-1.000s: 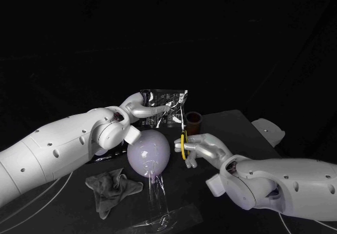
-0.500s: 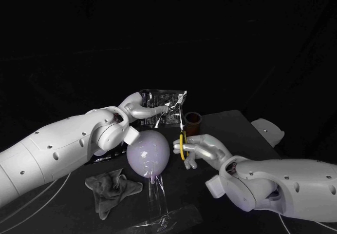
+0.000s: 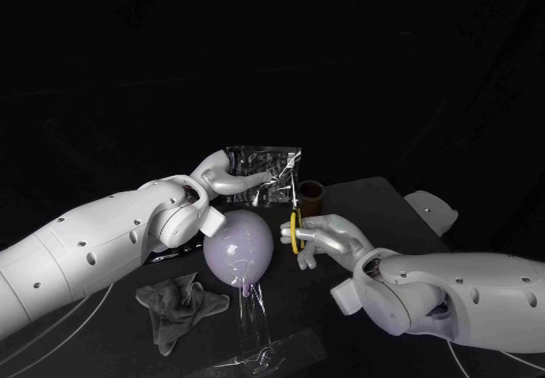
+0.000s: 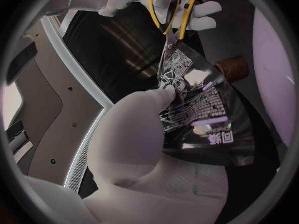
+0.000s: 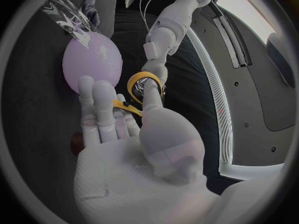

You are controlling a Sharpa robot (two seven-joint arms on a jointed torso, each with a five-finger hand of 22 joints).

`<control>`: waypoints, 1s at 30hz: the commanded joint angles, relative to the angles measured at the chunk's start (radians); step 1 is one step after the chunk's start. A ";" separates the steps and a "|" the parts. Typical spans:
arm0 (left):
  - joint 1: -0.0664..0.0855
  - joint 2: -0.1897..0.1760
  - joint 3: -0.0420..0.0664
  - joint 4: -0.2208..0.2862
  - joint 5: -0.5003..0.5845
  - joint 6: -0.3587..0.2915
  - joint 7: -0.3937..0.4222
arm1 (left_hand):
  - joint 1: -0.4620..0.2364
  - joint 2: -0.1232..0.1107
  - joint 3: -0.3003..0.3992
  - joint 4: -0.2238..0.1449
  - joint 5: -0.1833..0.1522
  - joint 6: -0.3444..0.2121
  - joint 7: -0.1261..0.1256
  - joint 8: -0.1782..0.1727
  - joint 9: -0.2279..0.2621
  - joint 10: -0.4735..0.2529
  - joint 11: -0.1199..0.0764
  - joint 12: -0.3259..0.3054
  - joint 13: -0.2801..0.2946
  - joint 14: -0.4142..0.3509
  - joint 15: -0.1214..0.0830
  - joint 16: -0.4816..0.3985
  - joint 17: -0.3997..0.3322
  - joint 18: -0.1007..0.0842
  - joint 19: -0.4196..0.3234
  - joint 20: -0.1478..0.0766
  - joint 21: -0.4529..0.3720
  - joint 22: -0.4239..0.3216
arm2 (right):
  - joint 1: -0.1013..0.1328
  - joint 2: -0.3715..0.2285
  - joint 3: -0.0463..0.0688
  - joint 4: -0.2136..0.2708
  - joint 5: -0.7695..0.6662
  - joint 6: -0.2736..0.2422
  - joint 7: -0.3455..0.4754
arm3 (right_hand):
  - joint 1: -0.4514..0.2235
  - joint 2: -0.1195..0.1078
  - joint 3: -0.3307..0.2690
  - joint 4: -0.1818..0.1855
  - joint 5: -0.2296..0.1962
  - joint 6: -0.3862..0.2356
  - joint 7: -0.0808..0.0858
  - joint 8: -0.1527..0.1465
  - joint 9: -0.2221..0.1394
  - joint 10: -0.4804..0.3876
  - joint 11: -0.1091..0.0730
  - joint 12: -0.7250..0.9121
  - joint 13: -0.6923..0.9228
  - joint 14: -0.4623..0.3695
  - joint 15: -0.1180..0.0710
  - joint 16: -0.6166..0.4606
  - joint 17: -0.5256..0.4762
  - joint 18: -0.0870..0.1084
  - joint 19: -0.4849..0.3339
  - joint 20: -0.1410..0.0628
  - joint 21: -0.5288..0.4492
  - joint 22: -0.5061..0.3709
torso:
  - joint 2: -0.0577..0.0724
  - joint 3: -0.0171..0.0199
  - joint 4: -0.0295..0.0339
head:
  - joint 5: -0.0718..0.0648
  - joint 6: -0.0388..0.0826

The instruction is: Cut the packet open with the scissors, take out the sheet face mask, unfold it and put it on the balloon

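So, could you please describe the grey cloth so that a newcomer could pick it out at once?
Start at the black table and find the pale purple balloon near its middle. Nearer the robot, towards its left side, lies the grey cloth. It is the only soft, crumpled, dull thing, unlike the shiny clear film beside it.

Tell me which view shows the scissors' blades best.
Left wrist view: the scissors blades sit at the packet edge up close. Head view shows them small and thin; right wrist view gives the yellow handles in the right hand.
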 commanded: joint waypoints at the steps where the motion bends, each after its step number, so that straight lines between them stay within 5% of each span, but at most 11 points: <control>1: 0.000 0.002 0.000 0.006 -0.003 -0.007 0.027 | 0.002 0.011 0.001 -0.008 0.003 0.004 0.001 0.005 0.039 0.007 0.001 -0.007 0.000 0.003 -0.006 -0.001 0.002 0.011 0.004 0.000 0.006 0.000 | 0.002 0.004 0.002 -0.005 0.016 0.017 0.018 | -0.010 0.003 -0.030 0.004 -0.005 -0.007 0.045 -0.004 -0.001 -0.006 -0.002 -0.006 -0.001 -0.007 -0.003 -0.007 -0.001 0.015 -0.004 0.000 -0.007 -0.001 | 0.000 -0.0004 0.0005 | -0.002 -0.001; 19: -0.001 0.003 0.000 0.011 -0.002 0.004 0.023 | 0.002 0.011 0.001 -0.009 0.003 0.004 0.001 0.005 0.040 0.006 0.001 -0.007 0.000 0.004 -0.006 -0.001 0.002 0.011 0.004 0.000 0.006 0.000 | 0.012 0.012 0.005 0.000 0.016 0.022 0.023 | -0.009 0.007 -0.029 0.003 -0.005 -0.006 0.043 0.000 -0.001 0.004 -0.004 0.000 0.001 -0.006 -0.004 -0.004 -0.003 0.016 -0.004 0.000 -0.007 -0.003 | 0.000 0.0004 -0.0004 | -0.004 0.002; 25: -0.001 0.002 0.000 0.014 -0.003 0.010 0.023 | 0.002 0.011 0.001 -0.009 0.003 0.004 0.001 0.005 0.040 0.006 0.001 -0.007 0.000 0.004 -0.006 -0.001 0.002 0.011 0.004 0.000 0.006 0.000 | 0.020 0.014 0.007 -0.009 0.026 0.008 0.037 | -0.002 0.020 -0.027 -0.002 -0.005 0.027 0.033 0.021 0.006 0.051 -0.016 0.019 0.007 0.015 -0.012 0.019 0.019 0.018 0.003 -0.005 -0.001 -0.004 | 0.000 0.0002 0.0006 | -0.006 0.003; 30: -0.001 0.002 0.000 0.015 -0.003 0.013 0.026 | 0.001 0.011 0.001 -0.010 0.003 0.004 0.001 0.005 0.040 0.006 0.001 -0.007 0.000 0.004 -0.006 -0.001 0.002 0.011 0.004 0.000 0.007 0.000 | 0.027 0.016 0.008 -0.023 0.037 -0.001 0.042 | 0.019 0.042 -0.024 -0.003 -0.004 0.103 -0.002 0.063 0.020 0.153 -0.049 0.056 0.015 0.081 -0.040 0.088 0.114 0.007 0.060 -0.028 0.076 0.036 | 0.000 -0.0002 0.0001 | -0.007 0.003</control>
